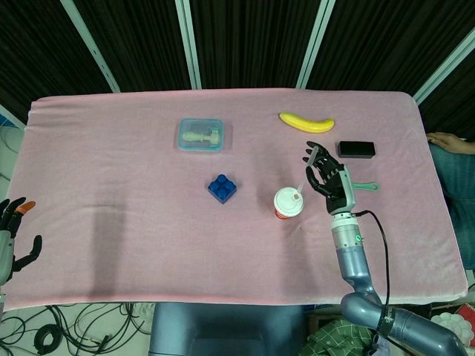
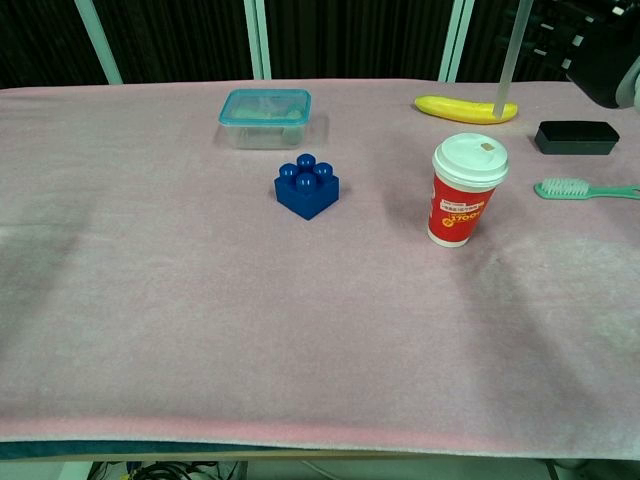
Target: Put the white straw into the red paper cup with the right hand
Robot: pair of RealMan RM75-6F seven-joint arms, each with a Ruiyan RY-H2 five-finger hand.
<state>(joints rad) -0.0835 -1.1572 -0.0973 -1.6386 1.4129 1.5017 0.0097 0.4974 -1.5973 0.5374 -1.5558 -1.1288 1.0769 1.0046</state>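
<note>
The right robot hand [image 1: 325, 176] stands above the tabletop [image 1: 111, 185], near its right edge, at the end of a forearm that rises from the near right corner. The palm is upright and the fingers point level, toward the far edge. The hand pinches the white straw [image 2: 509, 50] between thumb and fingers. In the chest view the straw hangs almost upright, a little tilted, above and beyond the red paper cup [image 2: 460, 200], with its low end in front of the banana [image 2: 455, 106]; it is not in the cup. The cup stands upright with its white lid on, just left of the hand.

The left robot hand [image 1: 13, 233] is off the near left corner, with its fingers spread and holding nothing.

A blue block [image 1: 222, 187] sits near the middle of the tabletop
</note>
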